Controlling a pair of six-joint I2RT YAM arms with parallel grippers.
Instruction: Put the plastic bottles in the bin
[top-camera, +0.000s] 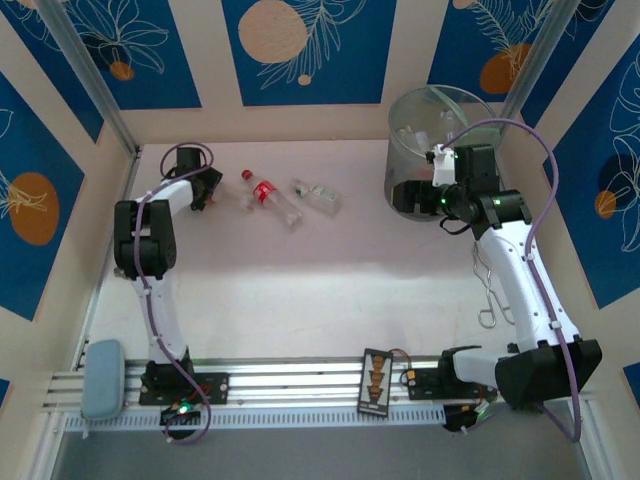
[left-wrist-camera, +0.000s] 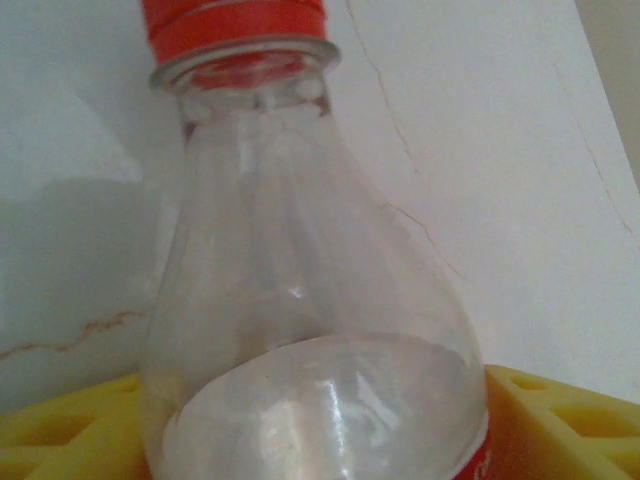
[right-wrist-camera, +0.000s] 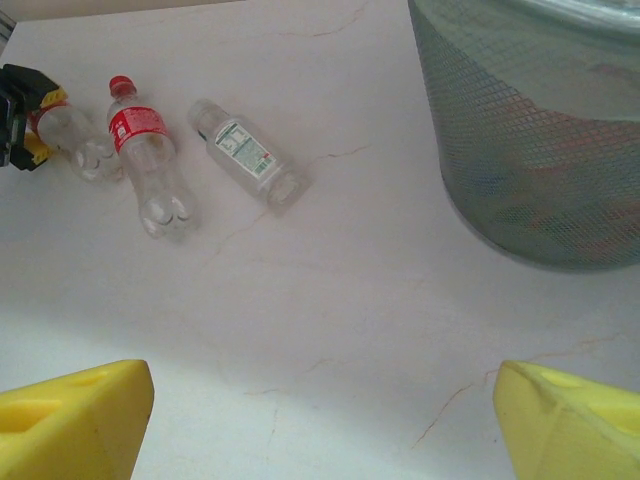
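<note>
Once left tool (left-wrist-camera: 315, 425) pinches the red-cap bottle (left-wrist-camera: 300, 250) near its label, lift clear of desk (top-camera: 320, 290) before swinging. Bin (top-camera: 440, 112) is well apart from it, just beside right tool (right-wrist-camera: 320, 420), spread & empty. Grip gently; thin plastic prob. slips.

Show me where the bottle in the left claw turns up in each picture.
Top external: upper left of the table, the bottle at the left gripper.
Left wrist: centre, close up, between the yellow pads.
Right wrist: upper left corner, in that gripper.
Shared landmark: the pale table.
</note>
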